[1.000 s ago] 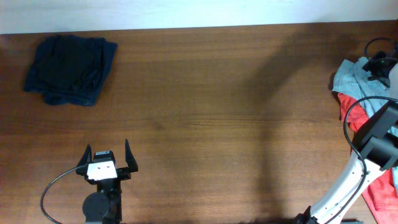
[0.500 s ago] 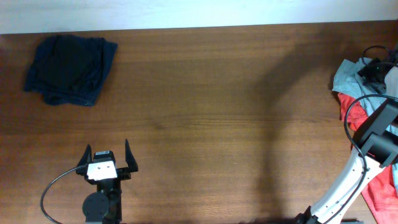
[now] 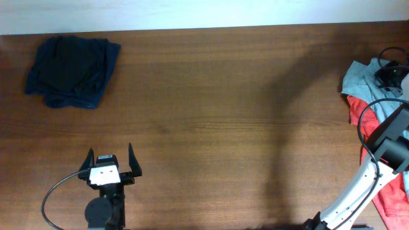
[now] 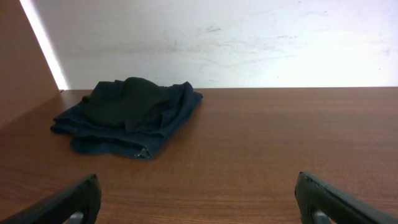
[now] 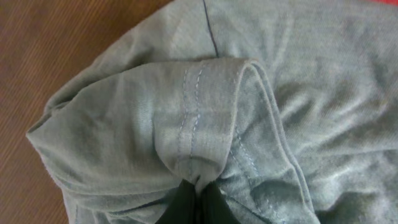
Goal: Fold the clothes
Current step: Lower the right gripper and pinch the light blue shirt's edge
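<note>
A wide brown wooden desk (image 3: 211, 96) fills the scene, with a plain white wall (image 4: 217, 37) behind its far edge. Two robot arms work at it, and three garments lie on it.

The right arm (image 3: 358, 185), a white link with black joints, rises from the near right corner and reaches out over the right edge of the desk. The left arm sits low at the near left, well apart from any cloth.

Of the three garments, one is a dark navy fabric garment (image 3: 71, 70), loosely folded into a rough square at the far left corner, alone. The other two are heaped together at the right edge: a crumpled orange-red shirt (image 3: 388, 198), running toward the near right corner, and a pale grey-teal short-sleeved T-shirt (image 3: 361, 80) lying against its far end.

There are two grippers. The right gripper (image 5: 194, 205) has its dark fingertips pressed together on a stitched fold of the grey-teal T-shirt, with the cloth bunched around them. The left gripper (image 3: 110, 153) holds nothing; its two black fingers (image 4: 74, 202) stand wide apart above bare wood, pointing toward the navy garment across the desk.
</note>
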Action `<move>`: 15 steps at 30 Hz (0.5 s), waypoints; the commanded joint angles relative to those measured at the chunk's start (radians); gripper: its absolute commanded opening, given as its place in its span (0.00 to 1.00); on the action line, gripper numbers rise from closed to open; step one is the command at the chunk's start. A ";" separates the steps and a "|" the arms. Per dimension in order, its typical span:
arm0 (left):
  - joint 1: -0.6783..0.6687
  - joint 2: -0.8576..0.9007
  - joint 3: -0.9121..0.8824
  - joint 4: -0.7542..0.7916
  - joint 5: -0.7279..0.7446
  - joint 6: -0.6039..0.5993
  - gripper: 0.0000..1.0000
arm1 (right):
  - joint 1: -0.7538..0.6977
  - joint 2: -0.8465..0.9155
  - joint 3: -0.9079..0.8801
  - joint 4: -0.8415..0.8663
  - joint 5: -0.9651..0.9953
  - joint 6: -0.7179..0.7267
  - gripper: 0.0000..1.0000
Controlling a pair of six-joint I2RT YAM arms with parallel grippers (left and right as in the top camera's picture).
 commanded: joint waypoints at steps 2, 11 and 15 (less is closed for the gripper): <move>0.004 -0.005 -0.003 -0.002 -0.011 0.015 0.99 | -0.001 -0.055 0.021 0.008 -0.009 -0.030 0.04; 0.004 -0.005 -0.003 -0.002 -0.011 0.016 0.99 | -0.001 -0.115 0.024 0.003 -0.002 -0.088 0.05; 0.004 -0.005 -0.003 -0.002 -0.011 0.016 1.00 | -0.001 -0.118 0.024 0.003 -0.002 -0.091 0.12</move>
